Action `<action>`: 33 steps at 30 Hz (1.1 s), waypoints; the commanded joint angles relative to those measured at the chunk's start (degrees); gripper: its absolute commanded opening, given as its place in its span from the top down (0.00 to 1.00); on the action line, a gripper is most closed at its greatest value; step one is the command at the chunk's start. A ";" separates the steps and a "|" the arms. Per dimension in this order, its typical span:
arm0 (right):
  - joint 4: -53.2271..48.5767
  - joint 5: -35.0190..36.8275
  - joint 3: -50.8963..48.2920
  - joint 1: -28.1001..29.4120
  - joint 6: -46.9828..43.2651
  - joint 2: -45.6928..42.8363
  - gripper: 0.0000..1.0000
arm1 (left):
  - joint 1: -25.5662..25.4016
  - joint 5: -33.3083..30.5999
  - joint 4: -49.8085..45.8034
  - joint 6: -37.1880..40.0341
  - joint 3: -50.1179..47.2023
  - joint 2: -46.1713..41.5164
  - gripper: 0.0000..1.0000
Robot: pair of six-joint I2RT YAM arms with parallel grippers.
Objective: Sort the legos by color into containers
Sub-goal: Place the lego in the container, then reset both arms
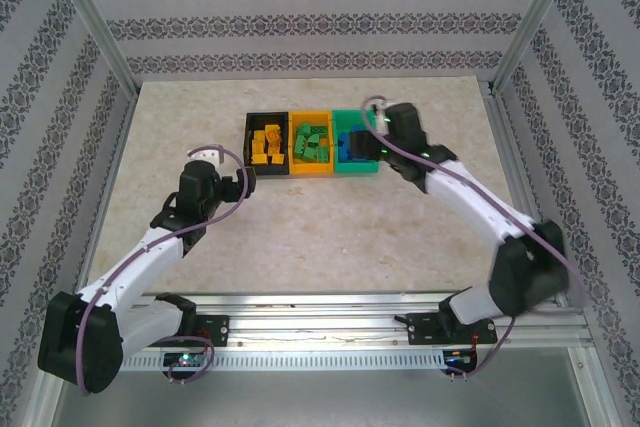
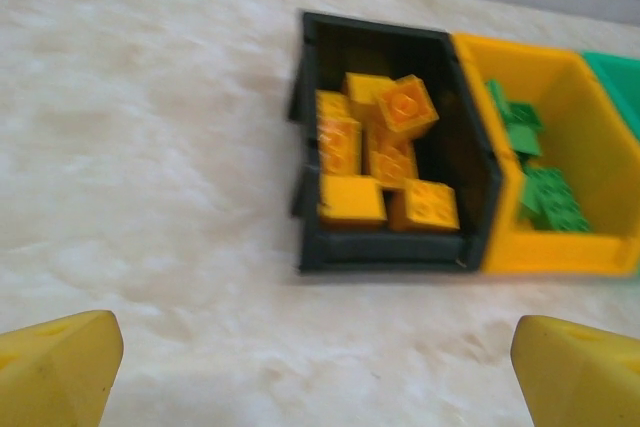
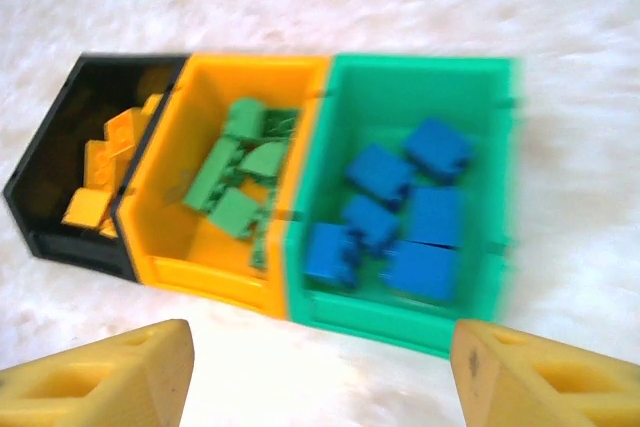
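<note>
Three joined bins sit ahead of the two claws, and every brick in view lies inside one of them. The left gripper (image 2: 320,365) is spread wide with nothing between its yellow fingers (image 2: 60,362); only their tips show, cut off at the bottom corners of the left wrist view. Just beyond it and slightly to its right stands the black bin (image 2: 390,250), holding a heap of yellow-orange bricks (image 2: 385,162). They overlap and the picture is soft, so their count is hard to make out. Farther to that claw's right, the orange bin (image 2: 560,252) runs off the frame edge.

The right gripper (image 3: 320,367) is only partly open and grips nothing. Straight ahead of it is the green bin (image 3: 400,319) with about six blue bricks (image 3: 400,212), their edges smeared by blur. Ahead and to its left, the orange bin holds a pile of green bricks (image 3: 240,182). The black bin is furthest left, and its side wall hides part of its load.

From above, the right claw hangs over the green bin and covers its right part. The left claw sits above the pale tabletop (image 1: 330,217), near the black bin's near-left corner.
</note>
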 commanded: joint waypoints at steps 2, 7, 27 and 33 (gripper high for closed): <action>5.10 7.43 -12.91 -6.02 -4.48 -11.99 0.28 | 1.41 -16.39 12.04 2.64 -6.70 -3.22 0.00; 17.01 19.74 -27.75 -11.03 -7.48 -24.02 0.10 | 2.61 -23.56 37.25 8.71 -18.26 -1.72 0.00; 49.40 14.51 -50.41 -19.51 -13.77 -19.84 0.02 | 7.77 -13.62 43.89 17.91 -15.63 13.03 0.01; 56.10 10.75 -48.15 -19.68 -16.68 -12.47 0.02 | 10.19 -8.02 57.19 18.94 -18.97 20.25 0.00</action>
